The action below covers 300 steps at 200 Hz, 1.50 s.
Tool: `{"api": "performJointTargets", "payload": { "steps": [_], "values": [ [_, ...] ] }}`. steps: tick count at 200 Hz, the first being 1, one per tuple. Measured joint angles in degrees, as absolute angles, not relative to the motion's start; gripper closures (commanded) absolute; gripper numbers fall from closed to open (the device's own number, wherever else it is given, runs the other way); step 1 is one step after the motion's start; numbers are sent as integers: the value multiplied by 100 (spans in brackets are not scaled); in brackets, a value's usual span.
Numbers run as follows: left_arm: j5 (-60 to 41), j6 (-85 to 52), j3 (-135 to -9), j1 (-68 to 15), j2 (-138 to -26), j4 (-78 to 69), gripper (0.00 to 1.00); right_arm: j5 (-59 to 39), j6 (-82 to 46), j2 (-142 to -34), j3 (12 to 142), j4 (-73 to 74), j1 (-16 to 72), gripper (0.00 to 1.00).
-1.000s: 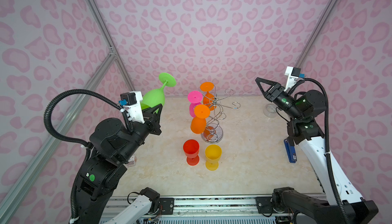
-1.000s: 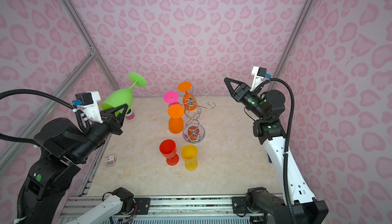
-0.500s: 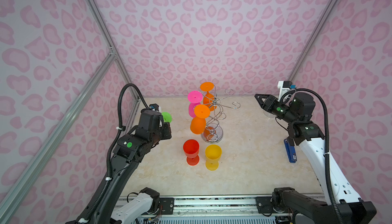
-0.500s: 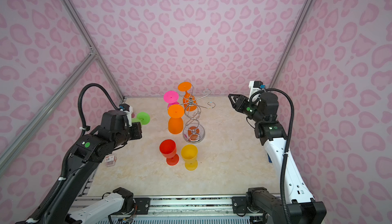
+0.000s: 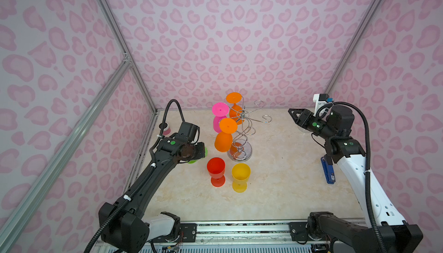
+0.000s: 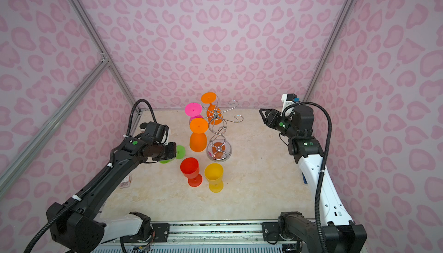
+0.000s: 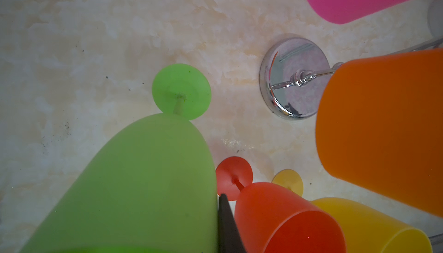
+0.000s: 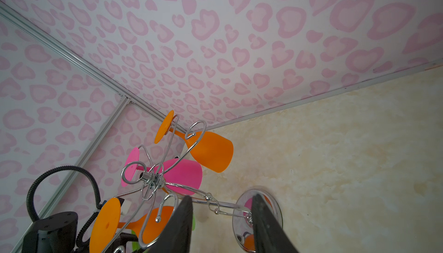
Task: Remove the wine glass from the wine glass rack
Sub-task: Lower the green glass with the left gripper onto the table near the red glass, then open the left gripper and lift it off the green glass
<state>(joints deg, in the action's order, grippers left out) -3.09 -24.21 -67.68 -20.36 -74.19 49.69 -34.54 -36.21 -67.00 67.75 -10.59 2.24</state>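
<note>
Wine glass rack (image 5: 240,155) is standing on the bench (image 5: 275,180). Left tool (image 6: 170,152) is pinching a green wine glass (image 7: 143,180) beside it, while right tool (image 5: 293,114) is hovering spread, gripping nothing.

The wine glass rack (image 7: 287,72) gleams chrome; the green glass (image 7: 143,180) is matt plastic.

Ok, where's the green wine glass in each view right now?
Top view: green wine glass, a sliver under the left arm, left of the red glass.
Top view: its foot shows beside that arm.
Left wrist: bowl fills the foreground.
Right wrist: a green sliver beside a finger of the right pincer.
Shared landmark: the rack's mirrored base.
</note>
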Motion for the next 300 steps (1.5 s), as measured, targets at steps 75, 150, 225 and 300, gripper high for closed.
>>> {"api": "performJointTargets", "payload": {
  "steps": [75, 150, 225, 300],
  "values": [
    [-497, -1966, -7205, -2036, -8020, 5592, 98, -3503, -3623, -6788, 6617, -1055, 217, 58],
    [-401, -1498, -7607, -2036, -8473, 6407, 94, -3566, -3623, -6853, 6488, -1033, 178, 58],
    [-405, -1262, -7795, -2034, -8761, 6670, 88, -3632, -3627, -6925, 6401, -967, 158, 58],
    [-381, -1221, -7822, -2032, -8851, 6694, 68, -3701, -3642, -6954, 6342, -840, 137, 58]
  ]
}}
